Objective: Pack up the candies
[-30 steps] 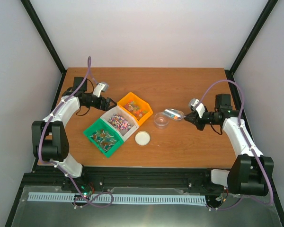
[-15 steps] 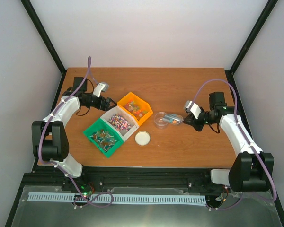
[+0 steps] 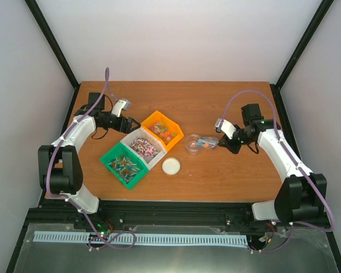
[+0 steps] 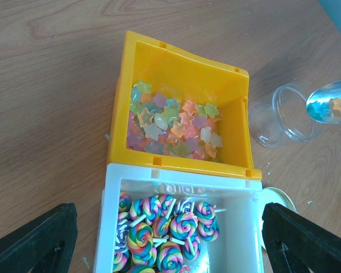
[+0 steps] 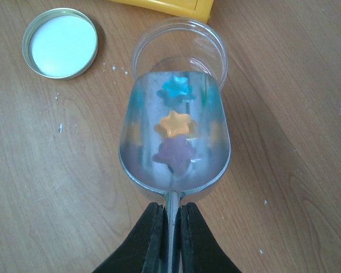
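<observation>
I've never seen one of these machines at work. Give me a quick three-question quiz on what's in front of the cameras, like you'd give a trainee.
1. True or false: the right gripper is shut on the handle of the scoop.
2. How many star candies lie in the scoop?
3. Where is the lid of the clear jar? A) closed on the jar B) flat on the table beside the jar C) inside the yellow bin

Key: 1 true; 2 three; 3 B.
</observation>
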Controlling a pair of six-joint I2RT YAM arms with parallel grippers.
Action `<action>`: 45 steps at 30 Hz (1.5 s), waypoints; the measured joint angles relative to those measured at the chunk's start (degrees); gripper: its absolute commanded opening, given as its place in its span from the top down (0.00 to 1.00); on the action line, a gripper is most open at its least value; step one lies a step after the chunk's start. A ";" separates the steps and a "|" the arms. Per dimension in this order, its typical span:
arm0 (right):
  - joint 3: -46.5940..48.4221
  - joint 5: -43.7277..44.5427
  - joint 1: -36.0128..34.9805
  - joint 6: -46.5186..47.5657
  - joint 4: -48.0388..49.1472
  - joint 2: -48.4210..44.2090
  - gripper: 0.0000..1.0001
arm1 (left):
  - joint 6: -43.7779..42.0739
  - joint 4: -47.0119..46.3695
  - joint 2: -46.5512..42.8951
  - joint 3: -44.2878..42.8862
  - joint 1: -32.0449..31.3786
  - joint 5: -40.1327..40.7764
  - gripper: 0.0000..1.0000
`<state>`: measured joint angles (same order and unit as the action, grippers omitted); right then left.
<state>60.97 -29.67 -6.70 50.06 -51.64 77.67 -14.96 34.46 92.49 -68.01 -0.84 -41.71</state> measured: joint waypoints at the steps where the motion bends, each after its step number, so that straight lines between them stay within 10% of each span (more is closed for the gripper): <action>1: 0.37 0.74 -0.35 -0.15 -0.28 0.24 0.97 | 0.00 -0.02 0.00 0.00 0.00 -0.02 0.10; 45: 36.41 17.35 -24.09 -21.64 -14.71 19.89 0.97 | -2.58 -0.28 0.00 1.79 0.00 2.69 0.15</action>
<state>97.38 -12.32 -30.79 28.42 -66.35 97.56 -17.54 34.17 92.49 -66.22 -0.84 -39.03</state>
